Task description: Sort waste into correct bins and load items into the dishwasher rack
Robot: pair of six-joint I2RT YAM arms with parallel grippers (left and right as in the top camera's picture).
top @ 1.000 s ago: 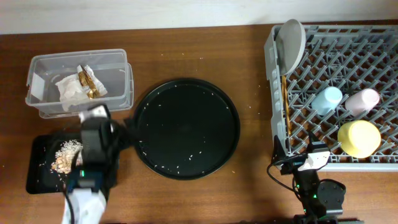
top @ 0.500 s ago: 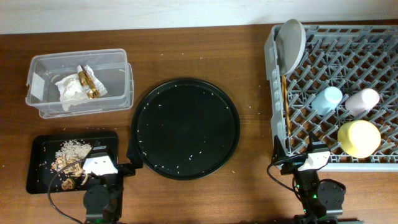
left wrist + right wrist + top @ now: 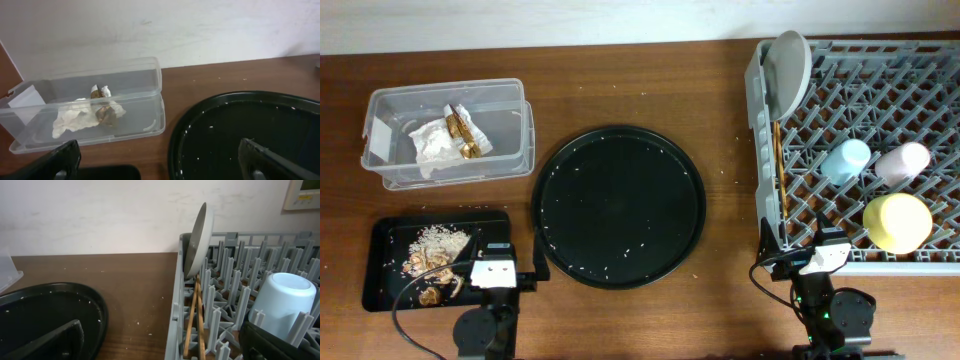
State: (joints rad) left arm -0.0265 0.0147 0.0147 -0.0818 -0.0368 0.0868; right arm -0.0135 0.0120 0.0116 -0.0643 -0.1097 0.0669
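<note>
The left end effector [image 3: 165, 162], wide and empty like the right end effector [image 3: 165, 345], has withdrawn nearward off the black tray [image 3: 382, 290], where the scraps [image 3: 430, 250] lie, wrappers [image 3: 445, 140] in the far-left clear tub [image 3: 510, 100]; sorting looks finished.

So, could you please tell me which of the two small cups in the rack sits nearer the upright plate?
The light-blue cup; the pink cup lies beyond it, farther from the plate.

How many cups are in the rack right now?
3. The blue cup sits in the rack, the pink cup just right of it. A larger yellow cup sits nearward of them.
</note>
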